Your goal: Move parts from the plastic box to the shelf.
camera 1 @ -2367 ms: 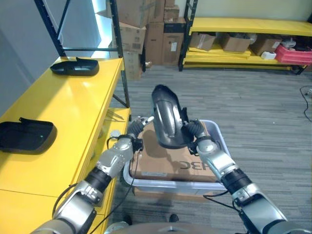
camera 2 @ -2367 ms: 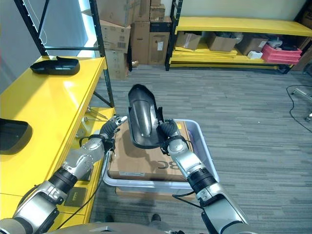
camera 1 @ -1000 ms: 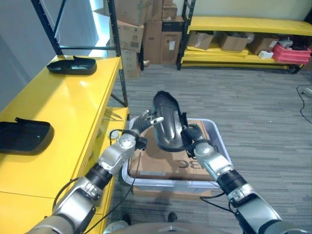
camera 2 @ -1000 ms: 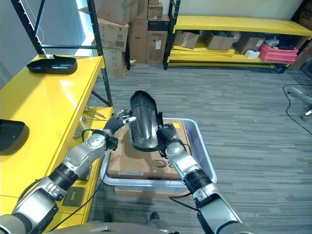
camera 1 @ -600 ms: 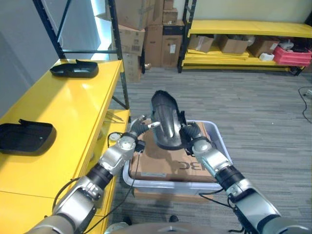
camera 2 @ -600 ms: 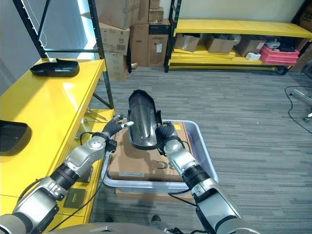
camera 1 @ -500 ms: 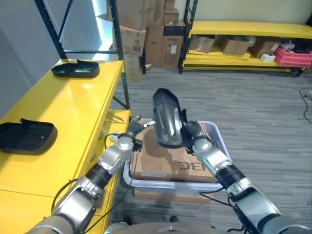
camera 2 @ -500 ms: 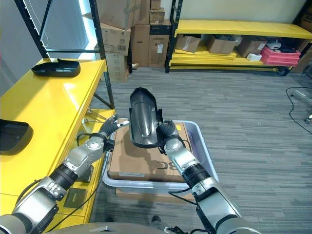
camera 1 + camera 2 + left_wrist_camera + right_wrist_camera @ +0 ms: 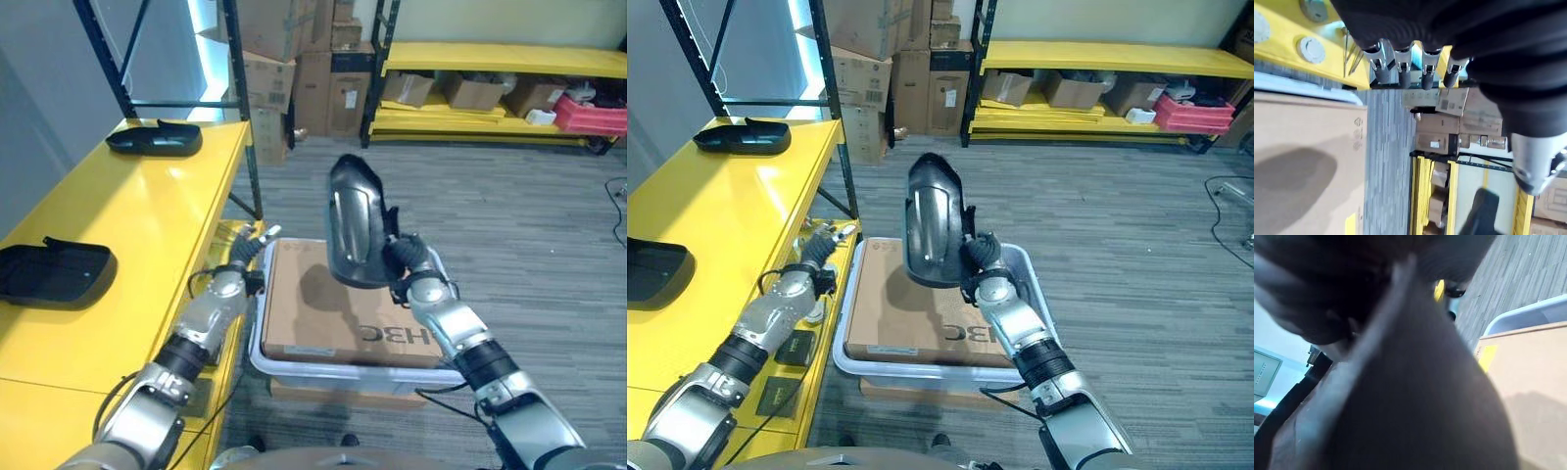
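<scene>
Looks like a warehouse or stockroom. Yellow shelves on dark steel uprights [image 9: 235, 108] along two sides, stacked cardboard boxes [image 9: 294, 59] in the corner, more cartons [image 9: 470, 90] and a red crate [image 9: 588, 110] on the low far shelf [image 9: 490, 57], grey striped carpet floor [image 9: 509, 215], black moulded parts [image 9: 155, 142] laid out on the near yellow shelf [image 9: 127, 225].

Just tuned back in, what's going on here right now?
The right hand holds a black curved part upright above the cardboard in the plastic box. The left hand is open beside the box, near the yellow shelf, where two black parts already lie.
</scene>
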Controlling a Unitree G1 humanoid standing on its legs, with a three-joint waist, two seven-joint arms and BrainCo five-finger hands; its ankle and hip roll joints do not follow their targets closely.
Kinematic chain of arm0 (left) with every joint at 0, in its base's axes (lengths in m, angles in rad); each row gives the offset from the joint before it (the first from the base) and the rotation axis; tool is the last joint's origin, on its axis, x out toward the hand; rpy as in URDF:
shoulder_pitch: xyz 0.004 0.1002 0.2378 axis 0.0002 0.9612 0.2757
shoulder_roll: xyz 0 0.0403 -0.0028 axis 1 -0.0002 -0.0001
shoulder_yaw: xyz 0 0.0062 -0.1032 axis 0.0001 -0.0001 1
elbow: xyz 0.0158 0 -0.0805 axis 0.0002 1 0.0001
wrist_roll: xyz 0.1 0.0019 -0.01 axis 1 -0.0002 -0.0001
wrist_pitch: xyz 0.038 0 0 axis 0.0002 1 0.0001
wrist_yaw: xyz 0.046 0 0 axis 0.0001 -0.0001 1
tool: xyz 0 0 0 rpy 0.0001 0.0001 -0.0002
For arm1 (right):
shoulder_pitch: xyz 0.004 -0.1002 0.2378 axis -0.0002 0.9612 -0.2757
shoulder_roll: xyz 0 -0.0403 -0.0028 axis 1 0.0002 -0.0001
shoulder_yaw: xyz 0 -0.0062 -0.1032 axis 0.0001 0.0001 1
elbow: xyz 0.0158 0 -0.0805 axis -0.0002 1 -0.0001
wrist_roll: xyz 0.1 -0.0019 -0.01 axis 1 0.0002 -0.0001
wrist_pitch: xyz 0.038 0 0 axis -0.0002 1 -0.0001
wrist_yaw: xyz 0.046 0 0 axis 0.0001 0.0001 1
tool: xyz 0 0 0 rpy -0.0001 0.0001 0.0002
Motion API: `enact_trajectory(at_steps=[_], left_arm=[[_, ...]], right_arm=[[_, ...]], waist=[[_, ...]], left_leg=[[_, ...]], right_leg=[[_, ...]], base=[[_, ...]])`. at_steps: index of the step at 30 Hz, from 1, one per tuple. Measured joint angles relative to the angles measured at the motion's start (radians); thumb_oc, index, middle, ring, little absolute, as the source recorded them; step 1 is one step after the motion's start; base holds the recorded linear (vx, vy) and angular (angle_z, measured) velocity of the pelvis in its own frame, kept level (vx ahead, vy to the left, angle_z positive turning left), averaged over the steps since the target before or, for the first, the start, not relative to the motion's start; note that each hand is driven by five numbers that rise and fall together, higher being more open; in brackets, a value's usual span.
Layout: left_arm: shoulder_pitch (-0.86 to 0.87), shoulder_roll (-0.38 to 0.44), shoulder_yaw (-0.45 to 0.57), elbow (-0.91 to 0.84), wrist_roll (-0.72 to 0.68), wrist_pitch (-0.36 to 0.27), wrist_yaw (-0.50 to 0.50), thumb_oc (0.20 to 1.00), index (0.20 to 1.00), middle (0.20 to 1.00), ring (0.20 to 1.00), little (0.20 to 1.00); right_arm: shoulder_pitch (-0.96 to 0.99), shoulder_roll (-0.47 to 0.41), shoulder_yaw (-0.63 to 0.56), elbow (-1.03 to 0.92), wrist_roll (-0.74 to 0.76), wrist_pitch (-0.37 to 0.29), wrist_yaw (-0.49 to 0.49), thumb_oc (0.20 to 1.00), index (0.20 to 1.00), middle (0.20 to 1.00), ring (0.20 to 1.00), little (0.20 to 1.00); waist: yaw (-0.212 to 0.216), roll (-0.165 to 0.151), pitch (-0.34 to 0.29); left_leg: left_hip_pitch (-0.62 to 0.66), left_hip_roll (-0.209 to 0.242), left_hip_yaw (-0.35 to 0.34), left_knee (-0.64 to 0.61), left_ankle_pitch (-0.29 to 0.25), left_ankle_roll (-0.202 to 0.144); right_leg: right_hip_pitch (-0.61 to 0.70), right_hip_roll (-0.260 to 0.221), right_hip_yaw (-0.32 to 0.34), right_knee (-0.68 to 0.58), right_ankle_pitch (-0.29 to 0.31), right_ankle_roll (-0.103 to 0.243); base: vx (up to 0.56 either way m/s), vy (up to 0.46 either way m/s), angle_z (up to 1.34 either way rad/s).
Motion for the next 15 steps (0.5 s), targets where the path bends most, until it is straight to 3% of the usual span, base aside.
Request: enact_trajectory(at_steps=[15], left_arm=[[-0.005,-0.037,-0.063,0.000,-0.049,0.023,-0.062,1.000,1.000,1.000,1.000,1.000]], right_arm=[[-0.013,0.056,0.054,0.061,-0.017,0.000,0.014,0.200,0.200,0.200,0.200,0.200]], waist=[[0.000,0.000,0.000]], left_leg=[[0.000,0.000,0.000,0.000,0.000,0.000]], right_leg=[[-0.001,0.000,0.000,0.000,-0.001,0.001]], base=[[0.00,0.000,0.00]])
